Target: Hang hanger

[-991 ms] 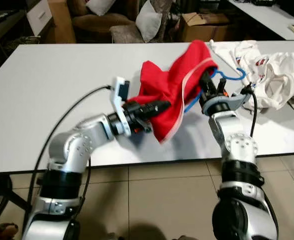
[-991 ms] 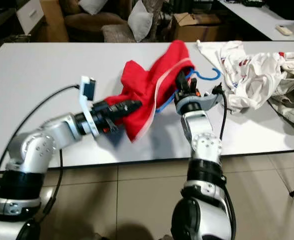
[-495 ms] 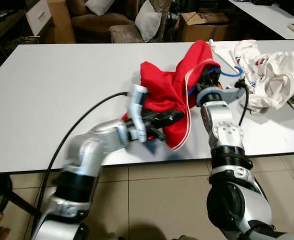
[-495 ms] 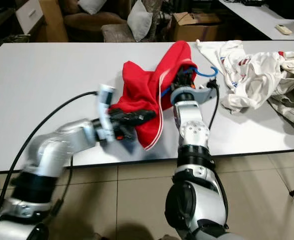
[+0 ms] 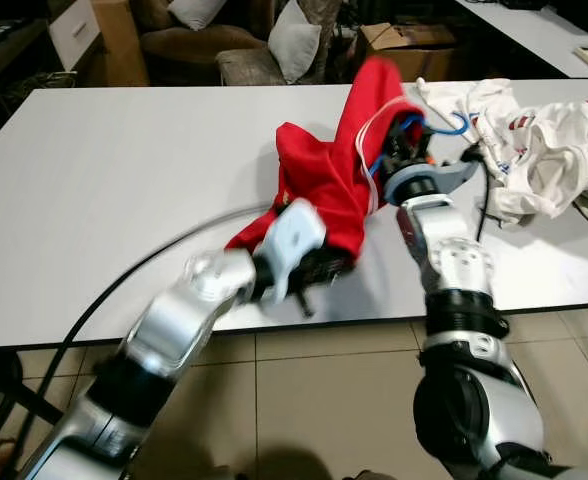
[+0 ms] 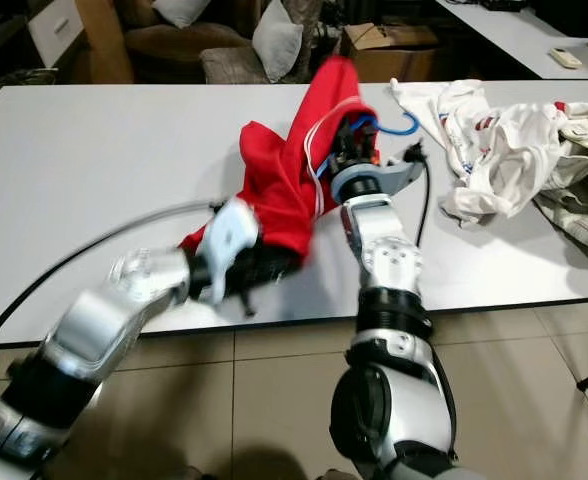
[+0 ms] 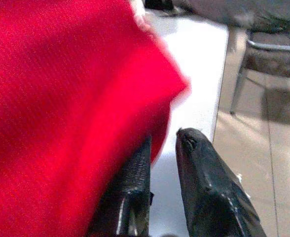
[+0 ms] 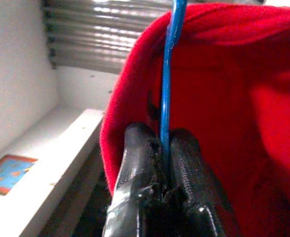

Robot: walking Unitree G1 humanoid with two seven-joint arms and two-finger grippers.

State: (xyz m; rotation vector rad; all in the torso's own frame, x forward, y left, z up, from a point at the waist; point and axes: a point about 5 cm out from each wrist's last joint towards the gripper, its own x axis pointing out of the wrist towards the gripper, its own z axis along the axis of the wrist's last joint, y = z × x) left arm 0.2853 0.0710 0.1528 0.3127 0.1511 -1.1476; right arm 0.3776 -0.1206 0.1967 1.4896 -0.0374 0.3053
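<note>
Currently your right gripper [image 8: 160,148] is clamped tight on the blue hanger [image 8: 168,74] wire, holding it raised above the far right part of the tabletop [image 5: 104,170], inside the red garment [image 5: 324,180]. Keep that pinch firm and the hanger level while your left gripper [image 7: 162,148], fingers slightly parted at the cloth's lower hem near the front edge, draws fabric down evenly. Hanger shoulders are hidden under cloth; left arm is motion-blurred; no rail visible.

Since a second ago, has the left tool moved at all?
Yes. The left tool has dropped toward the table's near edge and now sits at the red cloth's lower hem instead of its middle.
</note>
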